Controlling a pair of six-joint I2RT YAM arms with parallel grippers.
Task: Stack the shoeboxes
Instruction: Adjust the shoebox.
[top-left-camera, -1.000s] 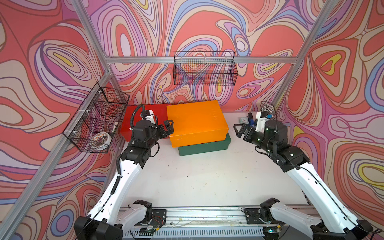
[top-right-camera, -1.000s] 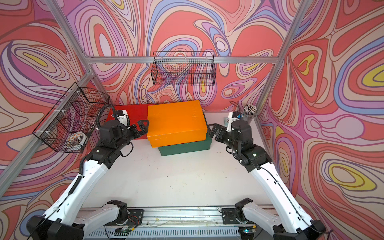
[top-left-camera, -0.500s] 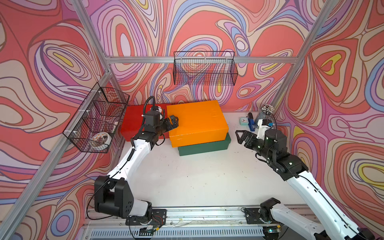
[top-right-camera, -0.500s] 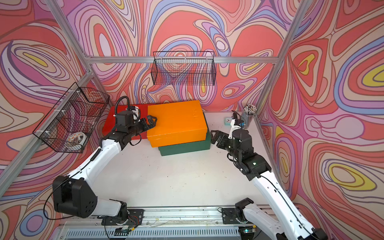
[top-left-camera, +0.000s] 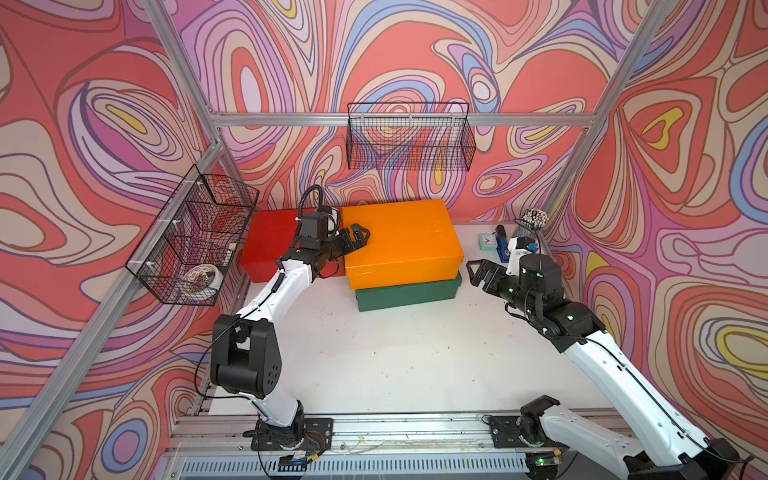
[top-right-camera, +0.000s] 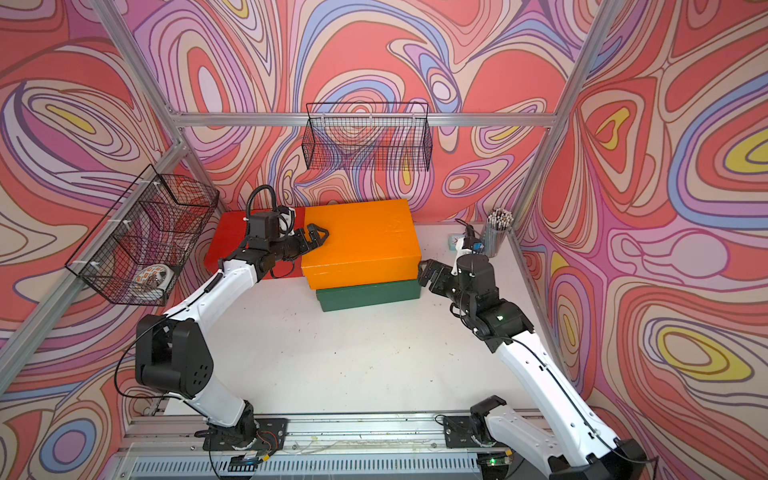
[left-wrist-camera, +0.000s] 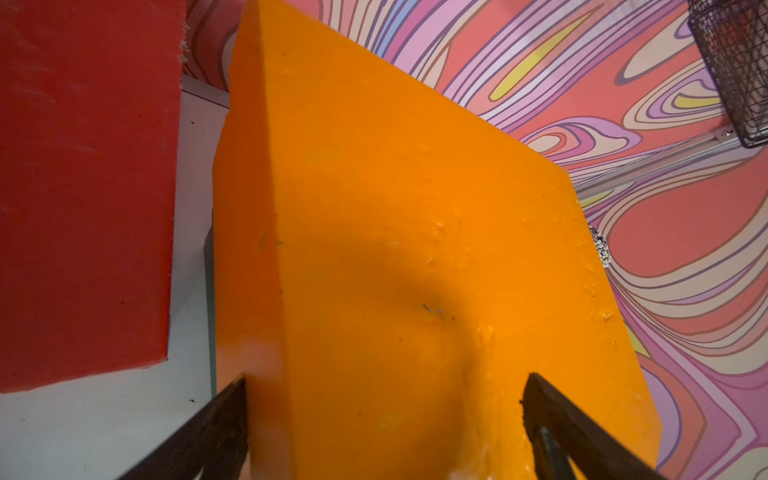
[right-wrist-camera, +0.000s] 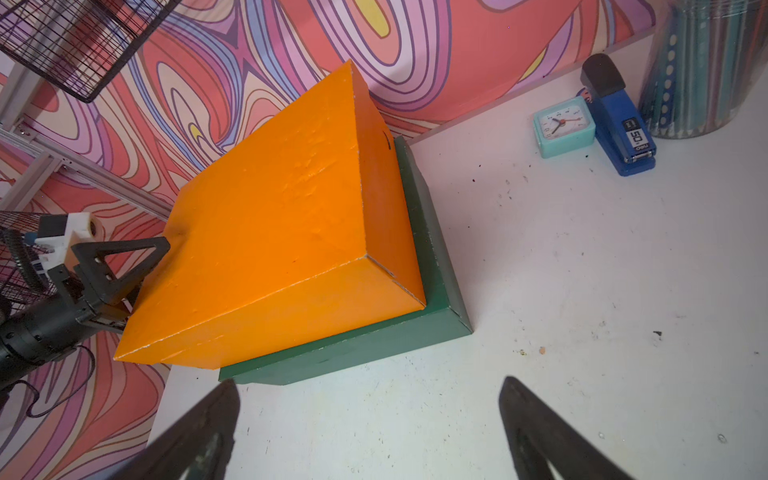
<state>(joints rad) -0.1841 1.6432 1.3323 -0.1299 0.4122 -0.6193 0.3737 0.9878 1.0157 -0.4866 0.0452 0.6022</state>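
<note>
The orange shoebox (top-left-camera: 407, 245) (top-right-camera: 361, 245) lies on the dark green shoebox (top-left-camera: 407, 293) (top-right-camera: 370, 295), overhanging it to the left. To their left, on the table by the back wall, stands the red shoebox (top-left-camera: 270, 245) (top-right-camera: 226, 245). My left gripper (top-left-camera: 355, 237) (left-wrist-camera: 384, 378) is open at the orange box's left end, with that edge between its spread jaws. One finger (right-wrist-camera: 120, 266) lies over the lid. My right gripper (top-left-camera: 478, 270) (right-wrist-camera: 370, 382) hangs open and empty just right of the stack, above the table.
A black wire basket (top-left-camera: 409, 137) hangs on the back wall. Another wire basket (top-left-camera: 195, 237) on the left wall holds a tape roll (top-left-camera: 201, 280). A small clock (right-wrist-camera: 563, 126), a blue stapler (right-wrist-camera: 619, 120) and a pencil cup (top-left-camera: 532, 228) stand at the back right.
My left gripper has moved right from in front of the red box onto the orange box's left edge, and that arm has folded lower. My right gripper has dropped slightly.
</note>
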